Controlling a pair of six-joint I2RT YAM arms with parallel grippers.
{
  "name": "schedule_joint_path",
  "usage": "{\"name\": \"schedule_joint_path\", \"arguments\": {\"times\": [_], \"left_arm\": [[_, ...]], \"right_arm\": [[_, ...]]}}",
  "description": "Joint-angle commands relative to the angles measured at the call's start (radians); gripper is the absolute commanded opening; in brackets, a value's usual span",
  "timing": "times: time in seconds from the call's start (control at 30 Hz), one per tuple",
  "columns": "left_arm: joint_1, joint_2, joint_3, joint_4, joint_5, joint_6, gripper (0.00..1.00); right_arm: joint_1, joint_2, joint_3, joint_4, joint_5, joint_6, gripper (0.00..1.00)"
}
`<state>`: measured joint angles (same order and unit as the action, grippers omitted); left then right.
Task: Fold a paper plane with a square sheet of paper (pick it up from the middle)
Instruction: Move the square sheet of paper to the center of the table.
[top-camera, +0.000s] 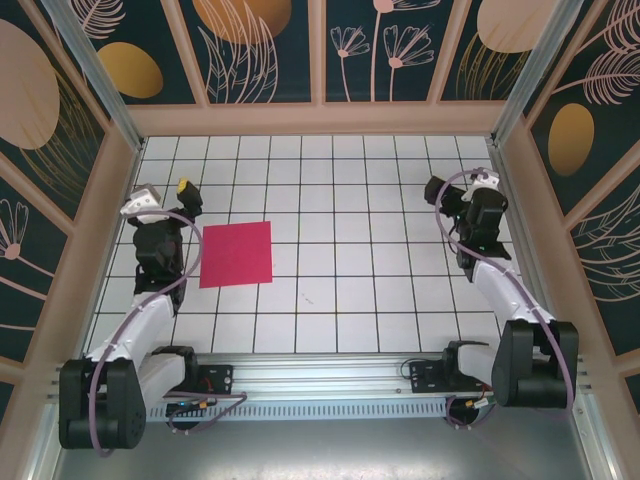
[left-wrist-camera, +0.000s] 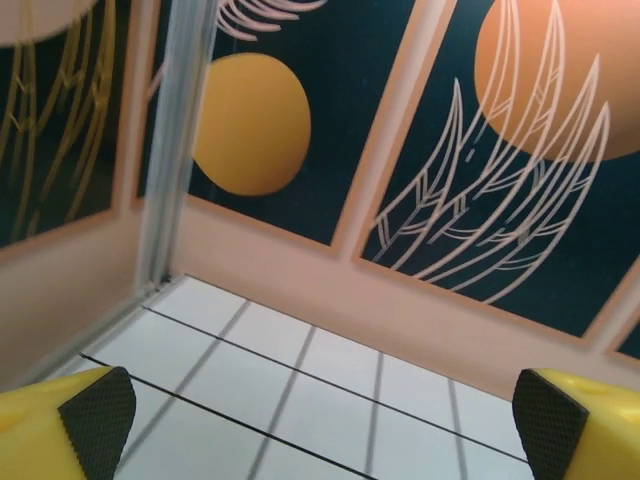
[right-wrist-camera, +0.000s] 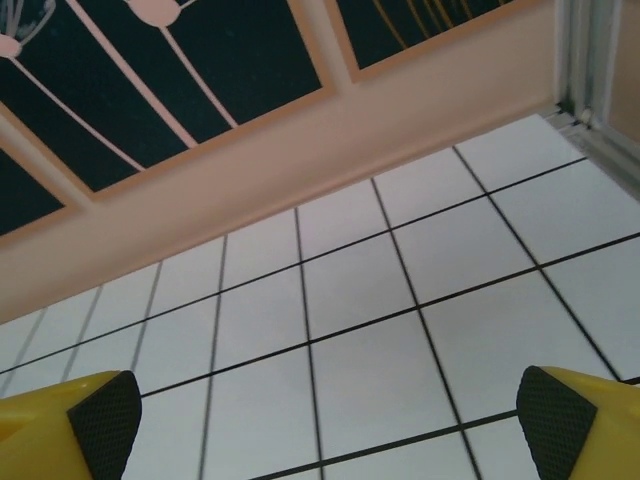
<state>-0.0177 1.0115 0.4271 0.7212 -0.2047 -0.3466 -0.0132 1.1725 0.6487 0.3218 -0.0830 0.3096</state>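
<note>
Fingers of both grippers stand wide apart, gripping nothing: the left gripper (top-camera: 165, 195) and right gripper (top-camera: 462, 185) hover over the tiled table (top-camera: 340, 300). The paper (top-camera: 236, 254) lies flat just right of the left fingers, a little nearer the bases, well apart from the right fingers. It is a plain pink square, its edges almost along the grid lines.

Your left gripper (left-wrist-camera: 320, 430) and right gripper (right-wrist-camera: 320, 420) each lose their yellow fingers (left-wrist-camera: 25, 425) outward of the jaws to the frame's corners. From above, the right one's jaws seem too small to tell apart.
</note>
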Motion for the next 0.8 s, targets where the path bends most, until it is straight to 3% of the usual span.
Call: {"name": "schedule_joint_path", "arguments": {"times": [0.0, 0.07, 0.13, 0.2, 0.27, 0.37, 0.6, 0.77], "left_arm": [[0.005, -0.028, 0.045, -0.309, 0.143, -0.247, 0.99], [0.005, -0.019, -0.002, -0.218, 0.365, -0.297, 0.99], [0.004, 0.036, -0.008, -0.157, 0.522, -0.397, 0.97], [-0.024, 0.122, 0.078, -0.311, 0.61, -0.391, 0.95], [-0.113, 0.2, 0.188, -0.59, 0.484, -0.3, 0.98], [-0.178, 0.287, 0.251, -0.778, 0.374, -0.27, 0.99], [-0.243, 0.396, 0.305, -0.924, 0.22, -0.267, 0.98], [-0.316, 0.499, 0.367, -0.961, 0.19, -0.271, 0.99]], "right_arm": [[0.001, -0.025, 0.001, -0.28, -0.237, 0.14, 0.99], [0.017, -0.066, -0.052, -0.227, -0.349, 0.19, 0.99], [0.048, -0.088, -0.089, -0.198, -0.36, 0.242, 0.99], [0.089, -0.094, -0.098, -0.198, -0.351, 0.266, 0.99], [0.149, -0.09, -0.089, -0.213, -0.312, 0.277, 0.99], [0.226, -0.08, -0.078, -0.222, -0.25, 0.284, 0.99], [0.311, -0.011, -0.055, -0.226, -0.221, 0.3, 0.99], [0.343, 0.025, -0.049, -0.224, -0.203, 0.302, 0.99]]}}
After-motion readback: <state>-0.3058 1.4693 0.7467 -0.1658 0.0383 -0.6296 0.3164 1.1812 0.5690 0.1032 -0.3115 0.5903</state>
